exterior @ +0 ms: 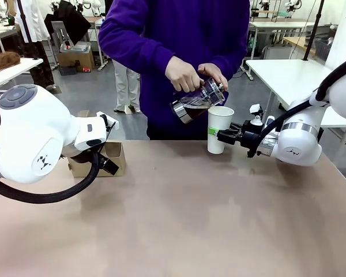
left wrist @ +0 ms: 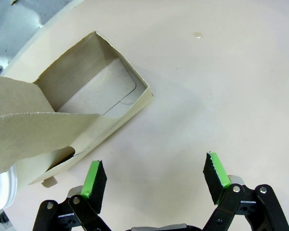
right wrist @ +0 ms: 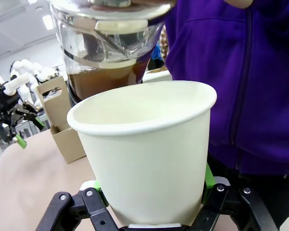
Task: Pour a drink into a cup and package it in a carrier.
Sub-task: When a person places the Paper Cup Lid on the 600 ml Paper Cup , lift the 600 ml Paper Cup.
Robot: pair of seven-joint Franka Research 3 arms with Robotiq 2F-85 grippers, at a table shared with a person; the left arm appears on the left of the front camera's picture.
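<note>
Cup [exterior: 221, 118], clamped in my right gripper [exterior: 217, 134] to steady it beneath the person's tilted pitcher [exterior: 197, 101]; left gripper [left wrist: 154, 175] spread apart, carrier [left wrist: 86, 96] just ahead.

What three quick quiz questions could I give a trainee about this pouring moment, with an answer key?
1. True or false: the right gripper has its fingers shut on the cup.
2. Who holds the pitcher tilted over the cup? A) the person's hands; B) a metal stand; C) nobody, it stands alone.
3. Fill in: the left gripper hangs open beside the cardboard ____.
Key: 1 true; 2 A; 3 carrier.
</note>
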